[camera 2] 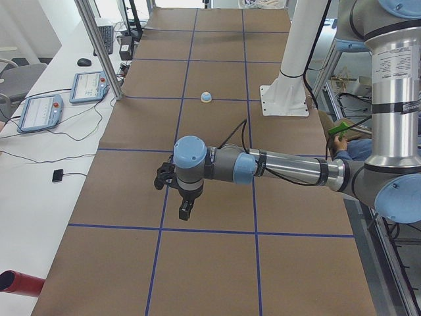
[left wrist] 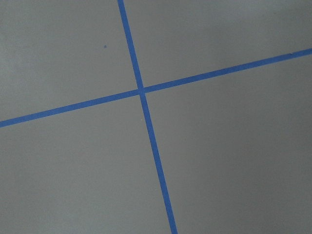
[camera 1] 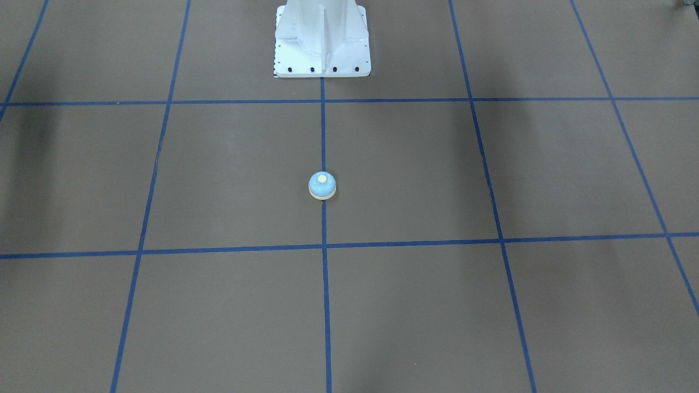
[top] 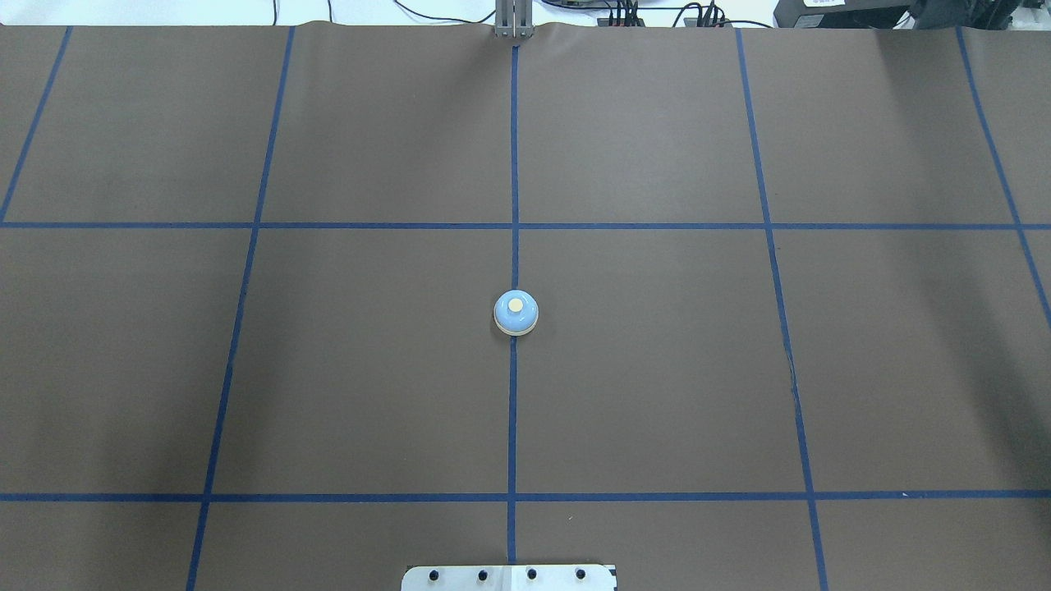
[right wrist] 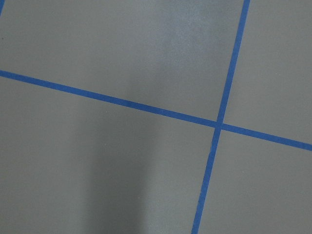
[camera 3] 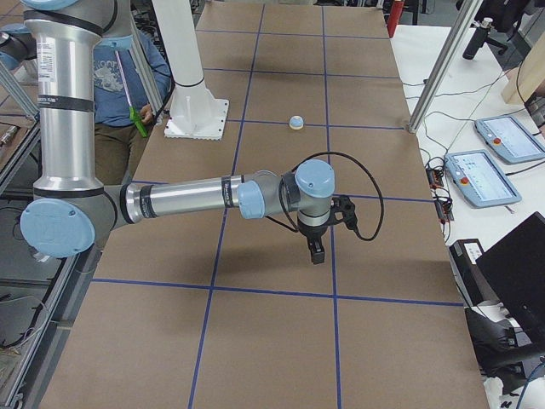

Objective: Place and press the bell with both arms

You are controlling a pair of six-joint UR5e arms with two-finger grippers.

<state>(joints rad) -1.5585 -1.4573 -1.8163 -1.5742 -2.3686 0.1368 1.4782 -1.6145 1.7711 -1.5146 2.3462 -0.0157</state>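
Currently the bell [top: 516,313] stands upright, button up, on the centre tape line [top: 514,164] in the middle of the desk [top: 657,369], out in front of my white pedestal [camera 1: 322,38]. My guess is that spot suits it because it lies between my two sides, so either arm could come at it. Neither arm is close. My left arm [camera 2: 289,168] stretches low over its own end of the desk with the left end effector [camera 2: 183,214] pointing down, well apart from the bell; my right arm [camera 3: 187,198] mirrors it at the other end, right end effector [camera 3: 316,253] also pointing down. I read this as a parked pose, away from the centre. Only the two side views show my arms at all; the overhead and front views miss them and show just bell, tape and pedestal. Both wrist cameras show nothing but a tape crossing [left wrist: 141,90] on bare desk, no fingers in frame. So I cannot tell whether either end effector is released or clenched.
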